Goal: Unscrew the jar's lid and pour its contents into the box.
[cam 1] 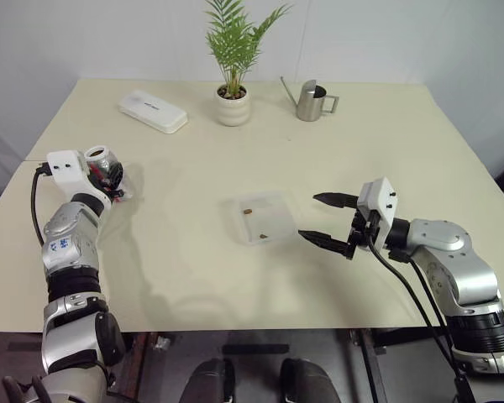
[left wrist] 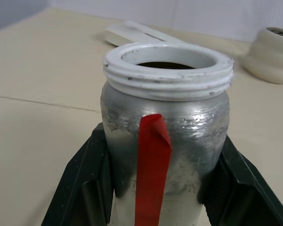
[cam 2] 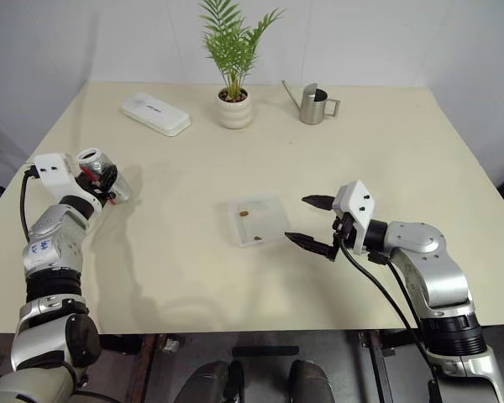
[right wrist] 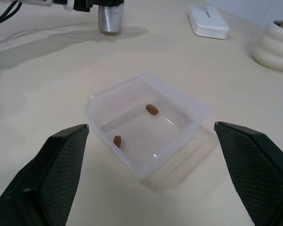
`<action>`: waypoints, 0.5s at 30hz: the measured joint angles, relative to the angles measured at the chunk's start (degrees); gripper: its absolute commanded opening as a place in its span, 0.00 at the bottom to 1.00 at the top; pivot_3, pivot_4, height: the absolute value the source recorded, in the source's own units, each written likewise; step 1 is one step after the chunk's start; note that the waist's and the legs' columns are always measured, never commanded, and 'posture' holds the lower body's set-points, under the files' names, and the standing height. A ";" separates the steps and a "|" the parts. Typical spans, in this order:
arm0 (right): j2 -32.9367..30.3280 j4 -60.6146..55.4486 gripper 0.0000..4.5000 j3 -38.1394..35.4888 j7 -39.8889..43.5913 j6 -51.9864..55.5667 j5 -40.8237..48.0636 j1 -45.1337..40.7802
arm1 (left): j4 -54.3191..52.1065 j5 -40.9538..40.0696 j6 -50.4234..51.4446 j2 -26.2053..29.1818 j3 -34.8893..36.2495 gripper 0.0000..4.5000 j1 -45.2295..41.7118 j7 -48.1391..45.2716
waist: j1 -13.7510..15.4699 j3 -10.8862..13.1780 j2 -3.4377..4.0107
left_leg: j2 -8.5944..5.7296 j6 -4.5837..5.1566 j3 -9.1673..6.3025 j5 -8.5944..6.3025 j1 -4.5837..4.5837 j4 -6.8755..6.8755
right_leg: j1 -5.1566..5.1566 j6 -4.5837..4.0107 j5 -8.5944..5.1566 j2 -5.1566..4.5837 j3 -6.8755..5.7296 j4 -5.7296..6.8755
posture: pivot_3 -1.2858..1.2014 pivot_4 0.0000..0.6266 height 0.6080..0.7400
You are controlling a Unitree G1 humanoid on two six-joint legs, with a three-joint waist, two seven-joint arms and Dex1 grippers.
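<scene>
jar (left wrist: 165, 141) bearing plain red strip, no legible writing.

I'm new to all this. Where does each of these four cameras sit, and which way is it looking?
Left and right eye views: on the head, looking forward and down over the cream table; both arms show.
Left wrist view: on the left arm, looking along the left gripper, shut on the small shiny silver jar with a red mark, lid off.
Right wrist view: on the right arm, looking between the open right gripper fingers at the shallow clear plastic box holding two tiny brown bits.
Shared: both wrist views show the flat white case.
</scene>
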 measured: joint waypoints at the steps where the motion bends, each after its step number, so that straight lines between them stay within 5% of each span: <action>1: 0.25 0.01 1.00 0.31 0.03 -0.02 -0.05 -0.03 | 0.06 0.22 -1.98 0.06 -0.70 0.44 0.67 -0.37 | 0.06 -0.02 -0.03 | -0.02 0.00 0.00 -0.01 0.00 0.00 | 0.01 0.00 0.01 -0.04 0.00 -0.01 | 0.52 0.24 1.00; 3: 0.67 0.11 1.00 0.51 0.04 -0.02 -0.10 -0.07 | 0.30 0.37 -5.30 -0.01 -1.64 0.44 2.20 -1.04 | -0.03 -0.02 -0.03 | -0.03 0.01 0.02 -0.02 0.00 -0.01 | 0.00 0.02 0.03 -0.07 0.01 -0.04 | 0.52 0.24 1.00; 11: 1.09 0.69 1.00 0.54 0.29 -0.02 -0.09 -0.19 | 0.31 -1.19 -11.06 -0.29 -1.83 0.98 5.56 -3.13 | -0.46 -0.04 -0.06 | -0.01 -0.01 0.04 -0.03 0.02 -0.06 | -0.03 0.01 0.04 -0.07 0.00 -0.03 | 0.52 0.24 1.00; 15: 1.12 0.68 1.00 0.58 0.65 -0.02 -0.05 -0.20 | -0.39 -1.73 -11.53 -0.16 -2.00 0.99 7.47 -3.49 | -0.54 -0.04 -0.06 | -0.01 -0.01 0.05 -0.03 0.04 -0.08 | -0.03 0.01 0.04 -0.07 0.01 -0.03 | 0.52 0.24 1.00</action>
